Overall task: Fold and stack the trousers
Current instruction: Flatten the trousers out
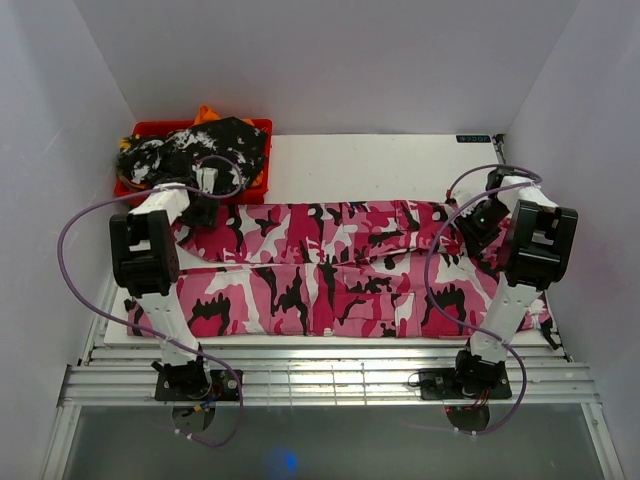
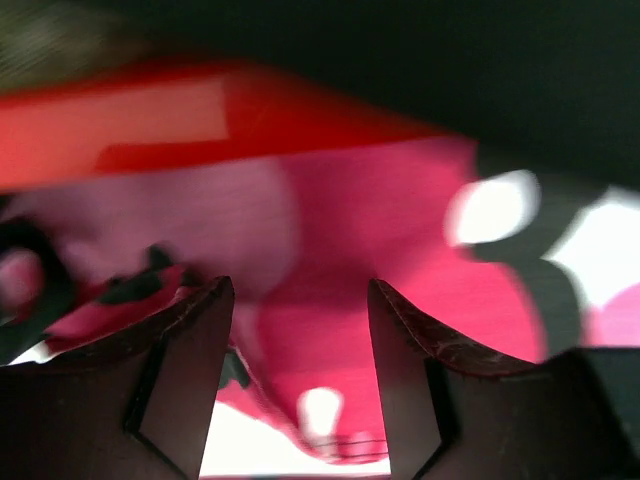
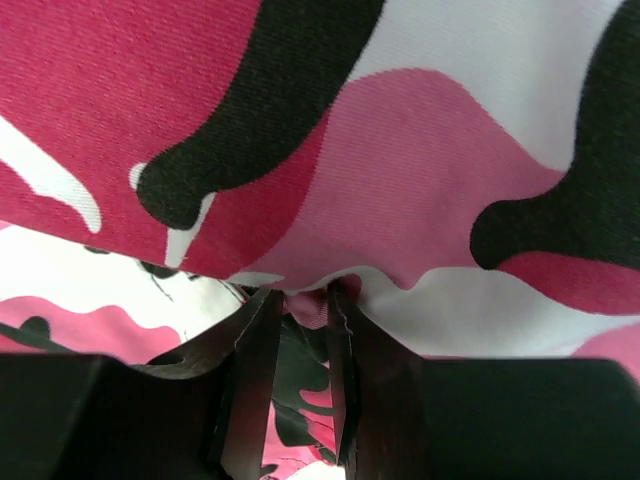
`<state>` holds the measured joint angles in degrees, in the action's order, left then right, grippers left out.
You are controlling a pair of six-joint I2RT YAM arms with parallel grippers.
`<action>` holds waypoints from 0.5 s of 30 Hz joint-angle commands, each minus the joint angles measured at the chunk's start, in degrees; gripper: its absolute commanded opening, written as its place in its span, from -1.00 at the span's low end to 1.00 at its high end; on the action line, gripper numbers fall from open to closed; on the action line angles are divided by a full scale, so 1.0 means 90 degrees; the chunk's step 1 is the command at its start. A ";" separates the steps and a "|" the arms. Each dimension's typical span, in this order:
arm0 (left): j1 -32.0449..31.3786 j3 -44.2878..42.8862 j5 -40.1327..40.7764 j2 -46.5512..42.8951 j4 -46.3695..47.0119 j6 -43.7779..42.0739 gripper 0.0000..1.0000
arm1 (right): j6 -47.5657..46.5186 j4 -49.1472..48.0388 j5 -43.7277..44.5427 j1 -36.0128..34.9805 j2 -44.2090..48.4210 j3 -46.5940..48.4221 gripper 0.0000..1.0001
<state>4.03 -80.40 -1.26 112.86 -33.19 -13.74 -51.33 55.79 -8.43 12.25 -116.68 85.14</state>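
The hot-pink, white and black camouflage trousers [image 1: 330, 270] lie lengthwise across the table, spread out with the legs side by side. My left gripper [image 1: 205, 208] hovers at their far left end, beside the red bin. In the blurred left wrist view its jaws [image 2: 300, 290] stand wide apart over pink cloth [image 2: 330, 330], gripping nothing. My right gripper [image 1: 478, 222] is at the far right end of the trousers. In the right wrist view its fingers [image 3: 305, 300] are nearly together, pinching a small fold of the pink cloth [image 3: 420, 190] at their tips.
A red bin [image 1: 255, 127] at the back left holds a black-and-white mottled garment [image 1: 195, 150] and something orange [image 1: 205, 112]. The white table [image 1: 380, 160] is bare behind the trousers. Walls close in on both sides. A metal rail [image 1: 330, 375] runs along the near edge.
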 commanded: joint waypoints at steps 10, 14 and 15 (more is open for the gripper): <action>0.1748 0.0251 0.0590 -0.1093 -0.0667 -0.0826 0.26 | -0.0360 -0.0398 0.0625 -0.0014 0.0064 -0.0397 -0.37; 0.1915 0.0564 -0.0189 -0.1786 -0.0775 -0.1276 0.25 | -0.0780 -0.0291 0.0380 -0.0072 0.0453 -0.0836 -0.36; 0.1925 0.0593 -0.0473 -0.2059 -0.0785 -0.1334 0.25 | -0.0849 -0.0310 0.0351 -0.0130 0.0523 -0.0924 -0.36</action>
<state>22.37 -75.68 2.00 102.56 -39.11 -21.82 -54.96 52.31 -5.08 11.33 -113.67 80.66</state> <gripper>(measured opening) 0.625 0.319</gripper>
